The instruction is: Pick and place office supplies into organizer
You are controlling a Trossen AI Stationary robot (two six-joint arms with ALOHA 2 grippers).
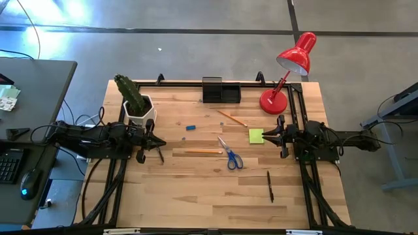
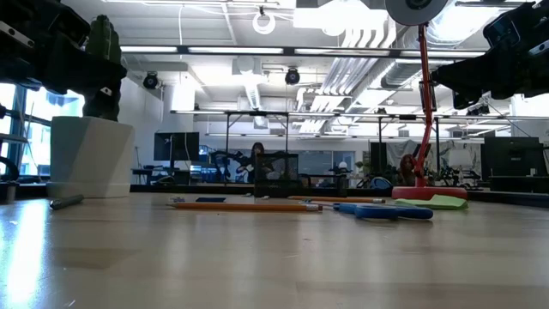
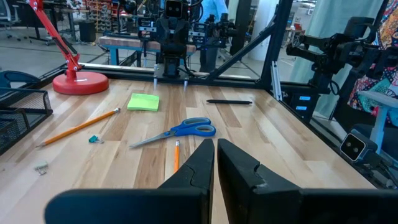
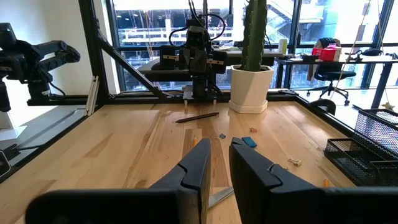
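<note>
Nearest on the bench (image 1: 196,196), toward the right, lies a black pen (image 1: 270,185). Farther in, blue-handled scissors (image 1: 230,155) sit mid-bench beside a pencil (image 1: 203,151), with another black pen (image 1: 159,153) just by the left pincer (image 1: 159,141), whose fingers are nearly closed on nothing. Opposite, at the right, the right pincer (image 1: 268,134) hovers with a narrow gap, empty, next to the yellow-green sticky pad (image 1: 256,136). Beyond lie a blue eraser (image 1: 191,127) and a second pencil (image 1: 232,118). At the far edge stands the black organizer (image 1: 221,90), between a cactus pot (image 1: 139,108) and a red lamp (image 1: 275,101).
</note>
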